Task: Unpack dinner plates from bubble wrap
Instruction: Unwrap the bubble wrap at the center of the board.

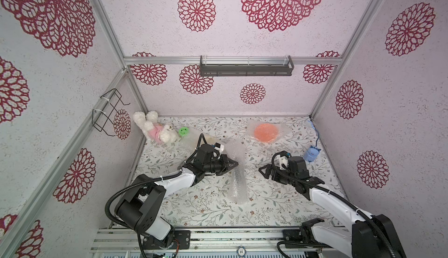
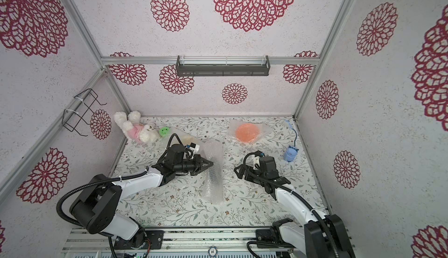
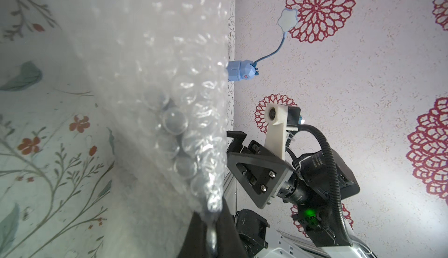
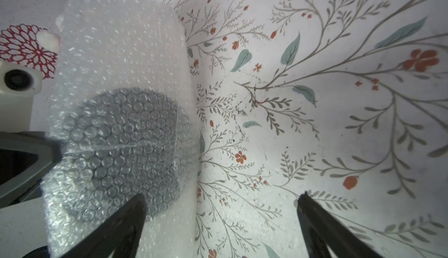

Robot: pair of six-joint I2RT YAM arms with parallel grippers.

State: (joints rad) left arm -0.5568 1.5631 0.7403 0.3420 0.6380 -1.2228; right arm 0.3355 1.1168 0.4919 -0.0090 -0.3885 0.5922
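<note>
Floral tabletop (image 1: 206, 208): left gripper (image 1: 234, 164) pinches upright bubble wrap (image 1: 237, 186) enclosing the black plate (image 4: 126, 147) at centre; right gripper (image 1: 262, 171), jaws wide and empty, at its 3 o'clock; wrapped orange plate (image 1: 266, 133) at 1 o'clock.

The floral-print white tabletop (image 1: 208, 210) bears a white plush rabbit (image 1: 155, 129) and a small green smiley disc (image 1: 183, 131). A bubble-wrapped round orange plate (image 1: 266, 132) and a blue toy lamp (image 1: 311, 155) lie apart.
</note>
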